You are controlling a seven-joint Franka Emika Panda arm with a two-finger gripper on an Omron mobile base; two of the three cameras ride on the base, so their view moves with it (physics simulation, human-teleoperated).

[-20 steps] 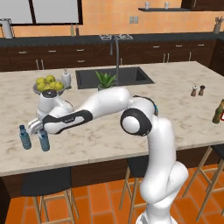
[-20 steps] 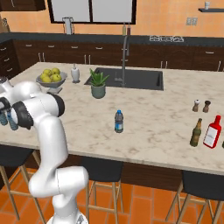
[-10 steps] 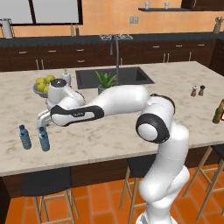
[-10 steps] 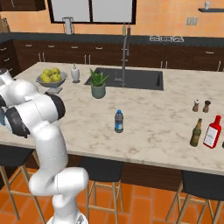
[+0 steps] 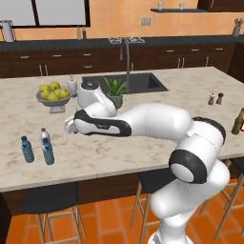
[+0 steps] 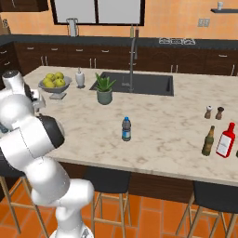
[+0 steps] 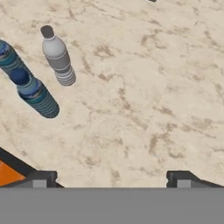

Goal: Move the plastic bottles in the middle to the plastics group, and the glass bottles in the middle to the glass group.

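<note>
At the counter's left end stand three plastic bottles close together: a light blue one with a blue cap [image 5: 47, 151] [image 7: 36, 94], a second blue one [image 5: 27, 149] [image 7: 8, 57] and a clear whitish one [image 5: 44, 136] [image 7: 57, 56]. My gripper [image 7: 111, 179] [image 5: 69, 126] hovers open and empty above bare counter to their right. A darker plastic bottle with a blue-white label [image 6: 126, 128] stands alone in the middle. At the right end an olive-brown glass bottle [image 6: 208, 141] [image 5: 238, 122] stands beside a red bottle [image 6: 225, 140].
A fruit bowl [image 5: 53, 93] [image 6: 56, 82], a white pump bottle [image 6: 80, 78] and a potted plant [image 6: 104, 89] [image 5: 116, 90] stand behind the arm near the sink [image 6: 139, 83]. Salt and pepper shakers [image 6: 214, 112] sit at the right. The counter's front edge [image 7: 17, 164] lies close to the bottles.
The hand has drawn back to the right, away from the three bottles at the left end, which stay standing. The jaws remain open and empty.
</note>
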